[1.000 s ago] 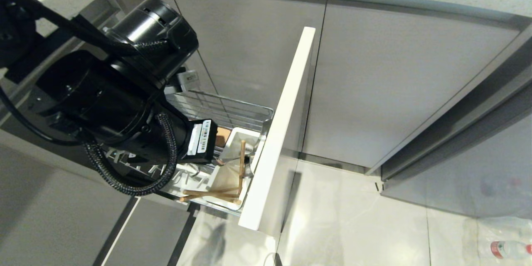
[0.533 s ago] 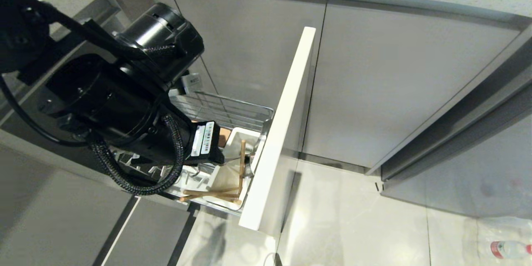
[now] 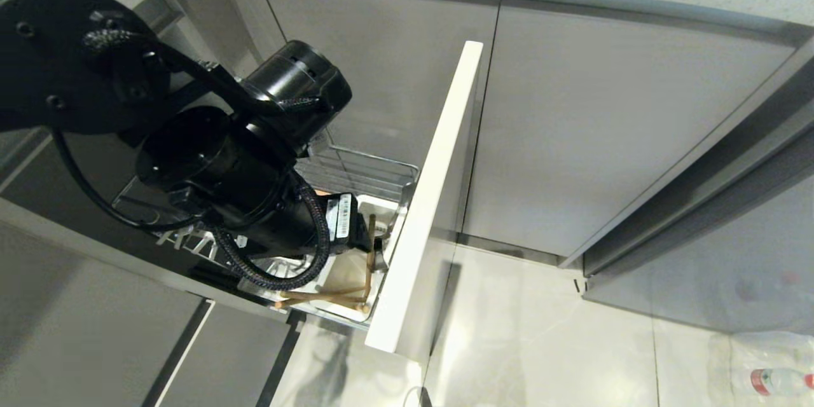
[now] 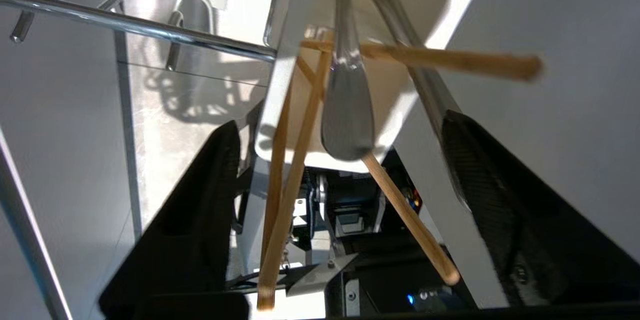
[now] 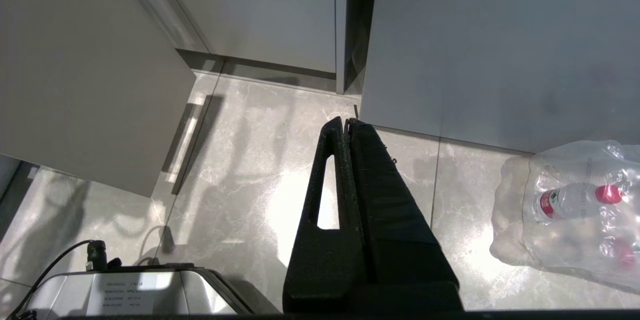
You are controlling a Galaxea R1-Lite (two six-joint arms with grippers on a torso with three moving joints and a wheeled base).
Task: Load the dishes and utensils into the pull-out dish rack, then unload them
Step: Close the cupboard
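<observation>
The pull-out dish rack (image 3: 356, 168) stands drawn out on its white cabinet front (image 3: 439, 191). Light wooden chopsticks (image 3: 318, 296) lean crossed in its white caddy (image 3: 372, 203). My left arm (image 3: 267, 203) reaches down into the rack at the caddy. In the left wrist view my left gripper (image 4: 340, 120) is open, its black fingers (image 4: 200, 220) either side of the chopsticks (image 4: 292, 180) and the silver fork's handle (image 4: 347, 110), gripping neither. The dishes are out of view. My right gripper (image 5: 347, 121) hangs shut and empty above the floor.
A chrome rack rail (image 4: 150, 27) runs beside the caddy. Grey cabinet doors (image 3: 604, 140) stand to the right of the rack under a speckled counter. A wrapped pack of water bottles (image 5: 575, 205) lies on the tiled floor.
My left arm has swung to the right and down, deeper into the rack toward the caddy. The chopsticks in the caddy have kept their places.
</observation>
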